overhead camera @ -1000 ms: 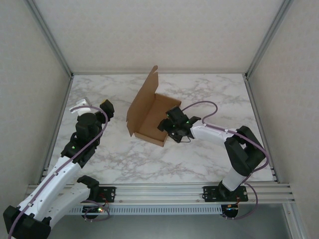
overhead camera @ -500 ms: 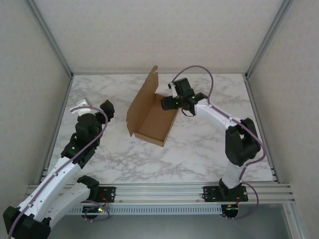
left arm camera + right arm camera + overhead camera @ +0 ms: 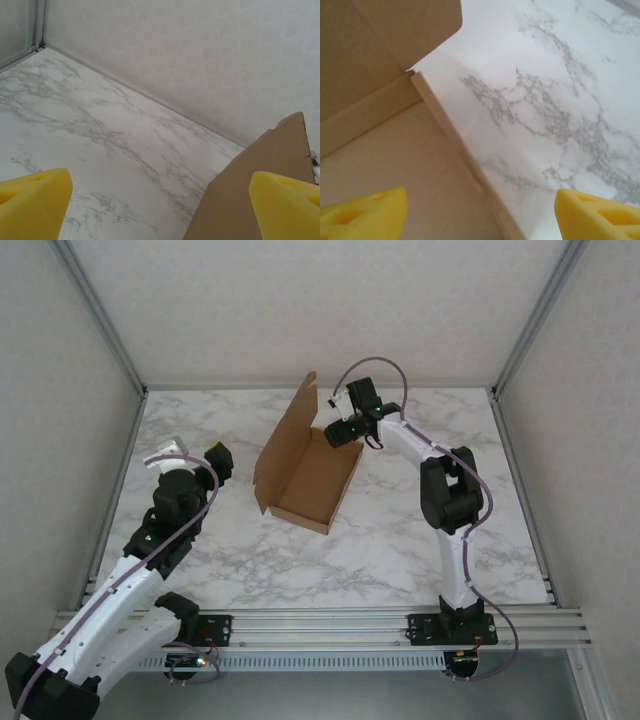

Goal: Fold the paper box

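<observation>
i can read no text, label, brand, number or sign in any of my camera views. the paper box (image 3: 315, 475) shows plain brown card, and the tabletop (image 3: 400, 540) shows just grey marble veining.

Plain brown cardboard, matt and faintly fibrous, forms the box (image 3: 312, 478) at centre frame, its creases pressed flat and clean. Beneath it, the table (image 3: 400, 540) has a smooth white top in a marble pattern, veined grey, with a soft sheen. The pale walls (image 3: 330, 310) across the upper frame are matt with a fine, fabric-like texture. A silvery ribbed metal rail (image 3: 330, 625) runs along the bottom edge. The arms (image 3: 110, 590) pair glossy white plastic shells with matt black joints, and a smooth purple cable (image 3: 375, 365) loops at upper centre. Yellow pads (image 3: 32, 200) in the lower corners of the wrist views look matt and foam-like.
</observation>
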{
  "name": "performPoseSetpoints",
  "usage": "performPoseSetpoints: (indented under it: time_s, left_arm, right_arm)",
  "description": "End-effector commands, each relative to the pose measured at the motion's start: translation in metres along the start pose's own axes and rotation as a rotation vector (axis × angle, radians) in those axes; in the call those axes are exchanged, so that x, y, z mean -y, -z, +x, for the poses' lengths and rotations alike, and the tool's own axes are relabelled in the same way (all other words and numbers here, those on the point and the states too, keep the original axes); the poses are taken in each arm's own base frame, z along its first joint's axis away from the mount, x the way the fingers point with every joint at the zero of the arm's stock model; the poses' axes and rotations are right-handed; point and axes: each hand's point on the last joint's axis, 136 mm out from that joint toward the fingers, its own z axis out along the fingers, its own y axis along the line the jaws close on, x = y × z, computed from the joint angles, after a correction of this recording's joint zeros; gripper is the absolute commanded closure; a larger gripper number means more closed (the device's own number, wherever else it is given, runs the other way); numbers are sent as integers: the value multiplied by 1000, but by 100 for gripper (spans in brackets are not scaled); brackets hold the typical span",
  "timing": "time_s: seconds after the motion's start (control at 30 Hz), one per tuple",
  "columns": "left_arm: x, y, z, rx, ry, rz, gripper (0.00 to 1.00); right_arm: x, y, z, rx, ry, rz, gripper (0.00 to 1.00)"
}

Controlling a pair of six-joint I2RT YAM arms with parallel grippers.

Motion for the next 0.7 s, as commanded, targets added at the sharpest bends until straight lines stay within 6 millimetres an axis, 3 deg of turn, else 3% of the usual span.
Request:
performPoseSetpoints:
  time_s: [0.0, 0.33, 0.5, 0.67]
  left_arm:
    - [5, 0, 0, 9, -6, 22, 9]
    - [5, 3, -3, 17, -3, 27, 9]
    - [7, 6, -5, 21, 1, 40, 9]
    - [9, 9, -7, 30, 3, 49, 8]
  right_arm:
    - [-3, -16, 16, -87, 47, -17, 26]
    - [-18, -30, 31, -158, 20, -64, 62]
    - [-21, -19, 49, -190, -10, -45, 78]
    - [-27, 0, 84, -229, -78, 3, 81]
